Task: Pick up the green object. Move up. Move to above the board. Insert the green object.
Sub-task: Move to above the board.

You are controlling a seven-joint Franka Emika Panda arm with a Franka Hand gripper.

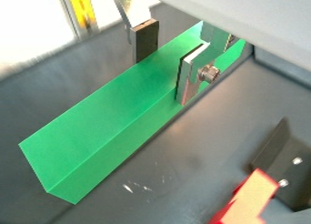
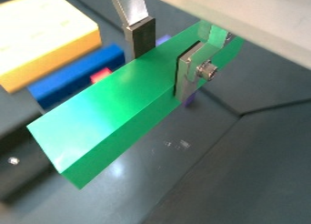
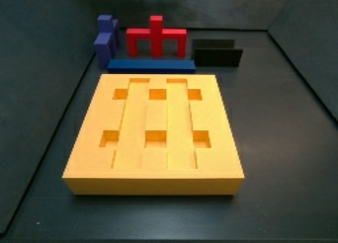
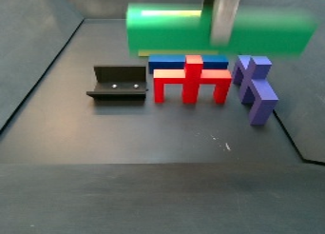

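Dark grey flooring, walled by darker panels, carries the whole set-up in both side views. Well above that floor the gripper (image 1: 168, 56) is clamped across the green object (image 1: 115, 123), its silver fingers (image 1: 195, 71) and dark pads pressed against the two long faces of the bar; both wrist views show this grasp, with the bar's length reaching out beyond the fingers. In a side view the green object (image 4: 172, 29) hangs level and blurred near the top of the frame, clear of everything beneath it, with the gripper (image 4: 225, 19) crossing it as a pale vertical band. Directly below stand the red pronged block (image 4: 192, 79), the flat blue bar (image 4: 172, 63) behind it, one purple block (image 4: 258, 86) to one side and the fixture (image 4: 118, 84) to the other. The board (image 3: 156, 131) lies flat on the floor with all six square holes open, farther from that camera than the row of pieces. A wrist view catches a yellow-orange corner (image 2: 43, 36), probably the board, beside the blue piece (image 2: 75, 75).
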